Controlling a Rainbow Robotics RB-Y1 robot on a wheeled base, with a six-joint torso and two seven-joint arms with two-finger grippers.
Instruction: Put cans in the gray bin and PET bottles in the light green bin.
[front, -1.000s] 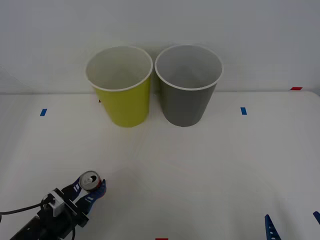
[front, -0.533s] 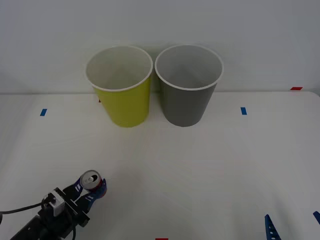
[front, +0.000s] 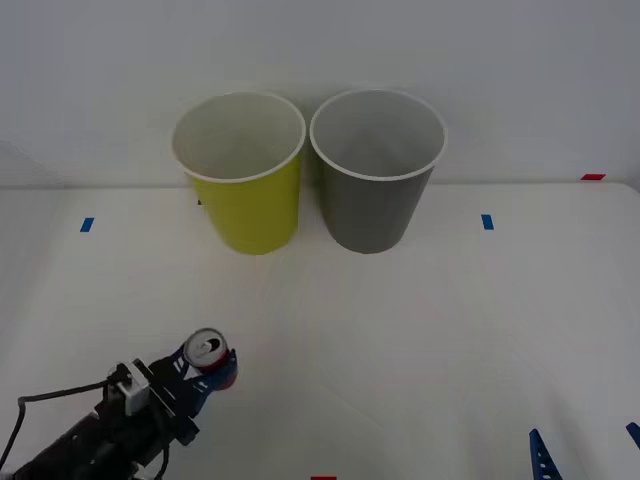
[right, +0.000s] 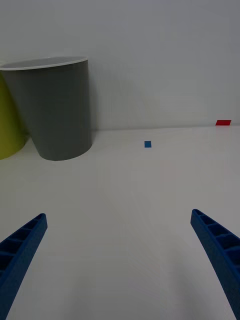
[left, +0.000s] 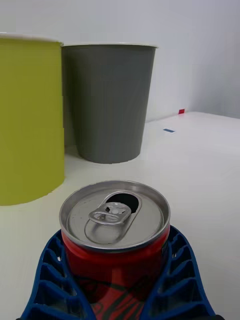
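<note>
left gripper: low at the near left of the white table, its blue ribbed fingers clenched around the can from both sides.
can: red, silver top with an open pull-tab hole, upright between the left fingers; well apart from both bins, nearer the robot. from the left wrist camera the can sits in the blue cradle with both bins standing behind it.
blue tape mark, left: on the table, left of the green bin.
light green bin: upright at the far side of the table by the wall, white rim, white inside; just beside the gray bin, on its left.
gray bin: upright, white rim, pale inside, to the right of the green one; also seen from the right wrist.
blue tape mark, right: on the table right of the gray bin.
right gripper: at the near right edge, fingers released and spread wide over bare table, grasping nothing.
red tape mark: at the far right table edge.
</note>
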